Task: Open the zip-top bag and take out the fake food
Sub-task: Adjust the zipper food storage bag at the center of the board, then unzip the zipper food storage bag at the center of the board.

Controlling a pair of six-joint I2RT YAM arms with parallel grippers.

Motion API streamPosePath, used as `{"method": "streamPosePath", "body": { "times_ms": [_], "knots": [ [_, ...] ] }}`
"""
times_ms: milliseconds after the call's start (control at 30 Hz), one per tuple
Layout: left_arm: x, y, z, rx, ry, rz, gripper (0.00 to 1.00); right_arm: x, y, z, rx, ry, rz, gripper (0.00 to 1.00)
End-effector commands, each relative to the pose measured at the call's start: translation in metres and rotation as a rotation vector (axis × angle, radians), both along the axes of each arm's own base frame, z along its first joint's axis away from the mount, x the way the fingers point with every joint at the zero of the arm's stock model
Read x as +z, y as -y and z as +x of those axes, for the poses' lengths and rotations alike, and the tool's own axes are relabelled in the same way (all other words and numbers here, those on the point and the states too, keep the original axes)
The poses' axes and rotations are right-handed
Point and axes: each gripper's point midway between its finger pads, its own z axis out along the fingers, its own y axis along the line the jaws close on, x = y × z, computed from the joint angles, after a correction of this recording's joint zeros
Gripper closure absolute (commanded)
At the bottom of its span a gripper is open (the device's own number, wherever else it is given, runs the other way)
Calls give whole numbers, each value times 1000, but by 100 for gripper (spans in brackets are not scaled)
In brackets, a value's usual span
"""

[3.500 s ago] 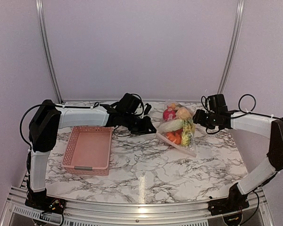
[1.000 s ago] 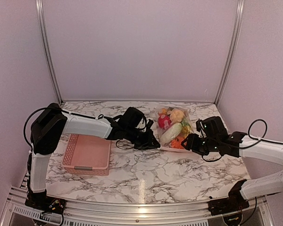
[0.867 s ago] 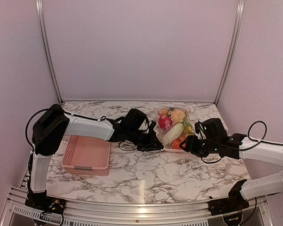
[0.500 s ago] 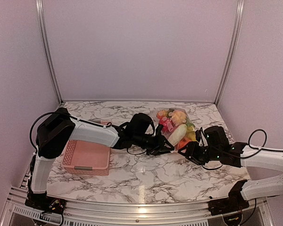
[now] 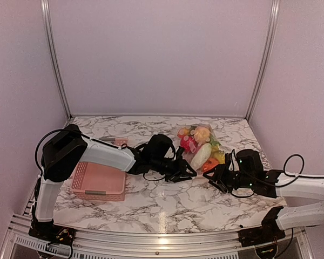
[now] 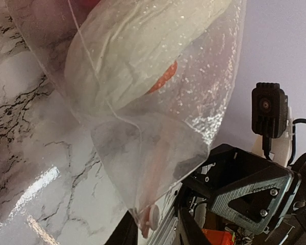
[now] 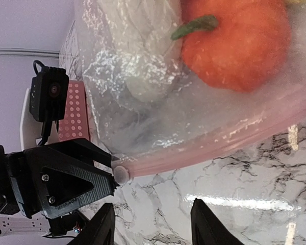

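Both arms have closed in on the near edge of the zip-top bag (image 5: 200,147) since the earlier view, the right one swinging low over the desk (image 5: 162,210).

The left fingers (image 5: 190,172) stand apart. The bag's corner and its zip slider (image 7: 121,174) dip between them with a gap on either side, so they look released rather than clenched. The right fingers (image 5: 214,179) are spread wide with only desk between them, and the pink zip strip (image 7: 219,140) runs just beyond their tips. The two sets face each other across the slider end. I judge this is so one can pin the strip while the other draws the slider along it.

Beyond the strip, the bag lies on the desk between the two sets of fingers and bulges away from them. All the fake food (image 5: 197,141) seems to be inside:
- an orange piece with a green stem (image 7: 239,41), closest to the right fingers
- a whitish piece (image 6: 137,46), just past the left fingers
- red and yellow pieces farther out

The stretch of strip in view looks sealed, so opening is not yet done. A pink basket (image 5: 100,192) sits well apart, back along the left arm.
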Motion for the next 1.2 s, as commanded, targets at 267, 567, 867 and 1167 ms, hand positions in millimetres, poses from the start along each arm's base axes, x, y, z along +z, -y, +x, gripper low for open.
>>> {"method": "streamPosePath", "body": {
  "times_ms": [267,567,867,1167],
  "knots": [
    [0,-22,7,37,27,15,72,4,-14,4,3,-4,85,54],
    [7,-22,15,42,29,-19,74,-2,-23,5,25,-18,92,57],
    [-1,-20,18,32,15,-19,84,-12,-32,6,39,-39,99,60],
    [0,-13,16,10,8,-30,96,-18,-38,10,31,-42,109,62]
  ]
}}
